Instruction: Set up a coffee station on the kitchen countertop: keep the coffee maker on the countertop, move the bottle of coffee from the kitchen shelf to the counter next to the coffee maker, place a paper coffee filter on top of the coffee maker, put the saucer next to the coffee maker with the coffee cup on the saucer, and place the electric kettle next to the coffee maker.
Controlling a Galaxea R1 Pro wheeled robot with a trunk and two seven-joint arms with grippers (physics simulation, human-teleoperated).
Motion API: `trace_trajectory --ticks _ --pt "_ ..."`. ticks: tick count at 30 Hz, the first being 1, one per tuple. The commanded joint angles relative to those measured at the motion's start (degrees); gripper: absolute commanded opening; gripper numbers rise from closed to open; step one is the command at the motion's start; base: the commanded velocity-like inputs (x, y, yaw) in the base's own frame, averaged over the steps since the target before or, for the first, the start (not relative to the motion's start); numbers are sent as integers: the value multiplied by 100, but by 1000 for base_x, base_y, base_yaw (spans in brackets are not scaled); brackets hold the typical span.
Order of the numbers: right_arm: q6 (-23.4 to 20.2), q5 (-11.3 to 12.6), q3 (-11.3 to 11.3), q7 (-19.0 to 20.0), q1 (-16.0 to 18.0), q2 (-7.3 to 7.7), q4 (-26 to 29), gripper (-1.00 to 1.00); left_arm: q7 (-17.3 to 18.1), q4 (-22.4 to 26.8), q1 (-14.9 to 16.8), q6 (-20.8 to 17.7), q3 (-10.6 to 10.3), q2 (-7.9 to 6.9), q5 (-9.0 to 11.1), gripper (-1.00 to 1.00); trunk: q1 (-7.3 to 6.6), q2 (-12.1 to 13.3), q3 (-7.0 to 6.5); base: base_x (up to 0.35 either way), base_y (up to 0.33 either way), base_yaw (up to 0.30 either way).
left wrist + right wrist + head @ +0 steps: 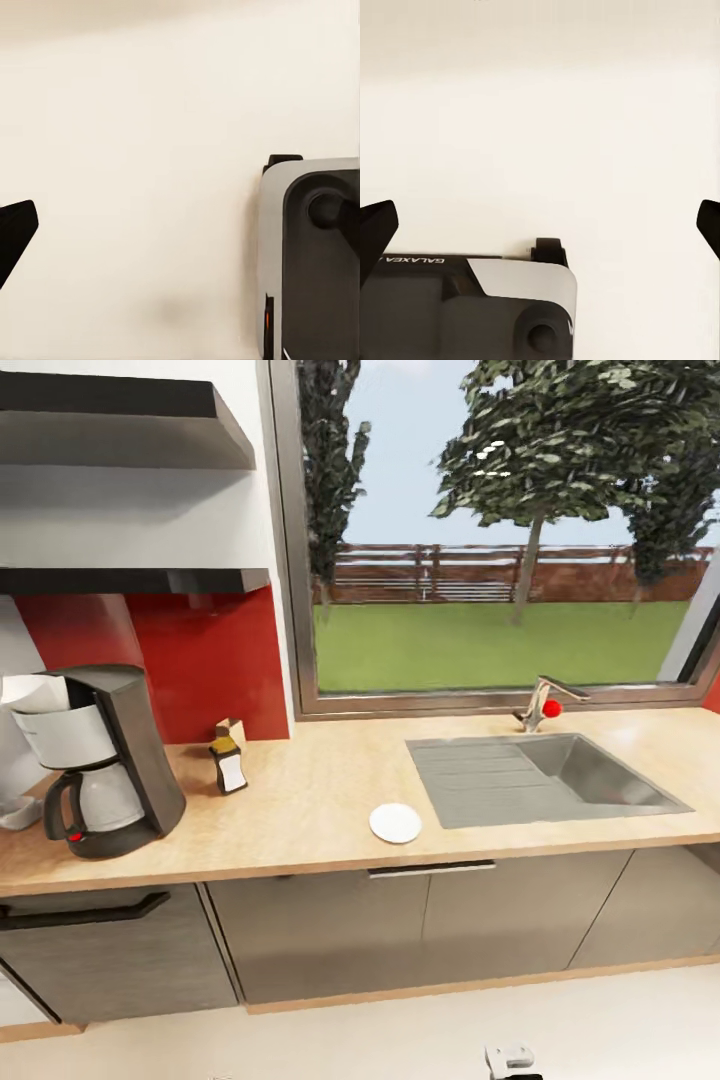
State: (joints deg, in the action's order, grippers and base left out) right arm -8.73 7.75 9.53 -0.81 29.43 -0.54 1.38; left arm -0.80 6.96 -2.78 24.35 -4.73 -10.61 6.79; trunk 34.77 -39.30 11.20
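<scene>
Countertop (300, 810) under window, sink (560, 785) at right, saucer (396, 823) beside it, right pincer (540, 225) released, left unclear.

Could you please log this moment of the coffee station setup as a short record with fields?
coffee maker: on countertop, far left
paper coffee filter: on top of coffee maker
bottle of coffee: on countertop, right of coffee maker
saucer: near countertop's front edge, left of sink, nothing on it
right gripper: open, empty
left gripper: state unclear
</scene>
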Motion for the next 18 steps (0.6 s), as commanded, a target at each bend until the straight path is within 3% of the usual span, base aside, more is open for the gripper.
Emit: trace_trajectory --ticks 1,10,18 --pt "-32 60 49 -8 1 0 11 100 -8 12 -4 8 -51 -3 59 100 1 -6 7 13 -268 268" --pt "-32 60 49 -17 1 5 11 100 -8 16 -4 8 -48 -3 66 100 1 -6 7 -31 -261 261" --pt "-32 60 49 -24 1 17 11 100 -8 13 -4 8 -46 -3 60 100 1 -6 7 -161 -137 51"
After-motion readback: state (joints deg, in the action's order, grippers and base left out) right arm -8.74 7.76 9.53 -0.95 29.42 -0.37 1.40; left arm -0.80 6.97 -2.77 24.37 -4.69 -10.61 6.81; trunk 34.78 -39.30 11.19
